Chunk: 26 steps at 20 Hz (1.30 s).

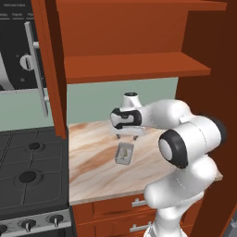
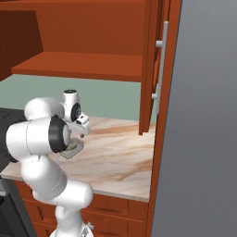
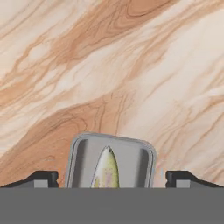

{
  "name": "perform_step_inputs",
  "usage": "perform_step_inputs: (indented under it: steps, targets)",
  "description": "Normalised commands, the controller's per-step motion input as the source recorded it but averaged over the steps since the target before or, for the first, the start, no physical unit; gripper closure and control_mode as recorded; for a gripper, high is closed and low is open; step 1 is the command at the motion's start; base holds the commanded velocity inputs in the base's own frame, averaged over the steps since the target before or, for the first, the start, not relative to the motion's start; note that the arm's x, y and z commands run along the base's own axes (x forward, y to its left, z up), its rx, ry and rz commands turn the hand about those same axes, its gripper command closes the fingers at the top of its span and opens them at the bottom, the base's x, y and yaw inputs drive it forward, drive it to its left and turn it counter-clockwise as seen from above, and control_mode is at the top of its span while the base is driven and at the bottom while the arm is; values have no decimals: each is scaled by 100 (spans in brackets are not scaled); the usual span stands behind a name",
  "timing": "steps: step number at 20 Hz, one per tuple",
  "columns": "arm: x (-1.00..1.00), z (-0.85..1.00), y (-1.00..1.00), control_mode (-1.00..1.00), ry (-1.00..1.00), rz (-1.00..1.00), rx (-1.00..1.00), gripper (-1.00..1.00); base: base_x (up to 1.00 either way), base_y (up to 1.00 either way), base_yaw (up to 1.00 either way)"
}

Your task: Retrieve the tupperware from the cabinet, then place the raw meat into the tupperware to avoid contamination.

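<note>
The tupperware (image 3: 83, 157), a shallow grey box with rounded corners, rests on the marble counter (image 1: 92, 162). The raw meat (image 3: 106, 168), a pale tapered sliver, lies inside it. My gripper (image 3: 111, 179) hangs just above the box, open, its fingertips (image 3: 43, 178) spread wider than the box and holding nothing. From the left base view the gripper (image 1: 126, 136) points down over the tupperware (image 1: 124, 153); on the right base view the tupperware (image 2: 74, 149) peeks out beside my arm. The cabinet (image 1: 134, 67) above stands open, its shelf bare.
The open cabinet doors (image 1: 48, 69) (image 2: 150, 69) hang over both ends of the counter. A stove (image 1: 28, 176) lies to the left, with an oven panel (image 1: 18, 46) above it. Drawers (image 1: 139, 203) sit below the counter. A tall grey panel (image 2: 203, 139) bounds the right.
</note>
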Motion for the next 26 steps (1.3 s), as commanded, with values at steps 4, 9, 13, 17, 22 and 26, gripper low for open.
perform_step_inputs:
  steps: [4, 9, 13, 17, 22, 26]
  targets:
    - [-52, 72, 0, -100, -10, 0, 0, -100, 0, 0, 0]
    - [-69, 60, -4, -100, -4, 0, 0, -100, 0, 0, 0]
    - [-86, 53, -7, -100, -6, 0, 0, -100, 0, 0, 0]
    - [-89, 50, -11, -100, -7, 0, 0, -100, 0, 0, 0]
    - [-84, 52, -16, -100, -7, 0, 0, -100, 0, 0, 0]
    - [-73, 56, -26, -100, -10, 0, 0, -100, 0, 0, 0]
